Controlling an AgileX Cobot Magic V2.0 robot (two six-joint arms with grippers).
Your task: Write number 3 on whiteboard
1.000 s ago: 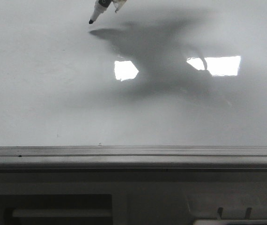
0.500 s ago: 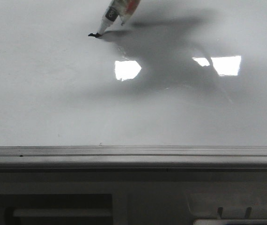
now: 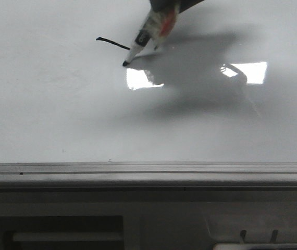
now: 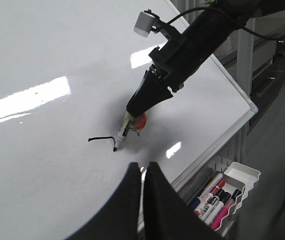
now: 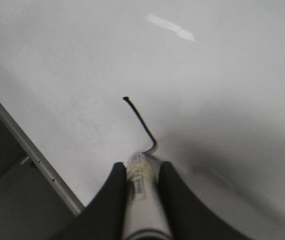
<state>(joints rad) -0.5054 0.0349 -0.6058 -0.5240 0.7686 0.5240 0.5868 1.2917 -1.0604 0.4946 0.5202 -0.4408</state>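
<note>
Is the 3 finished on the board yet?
No: the front view shows only one short black stroke on the whiteboard, with the marker tip still touching the board at its end.

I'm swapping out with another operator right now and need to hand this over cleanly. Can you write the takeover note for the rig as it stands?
Right tool: shut on the marker, tip on the whiteboard.
Left tool: fingers together, holding nothing, hovering off the board.
Done: only the first stroke of the number 3, a short black line that bends down at the tip.
Left: the rest of the 3, then lift the marker off.
Spare markers sit in the tray beside the board.
</note>
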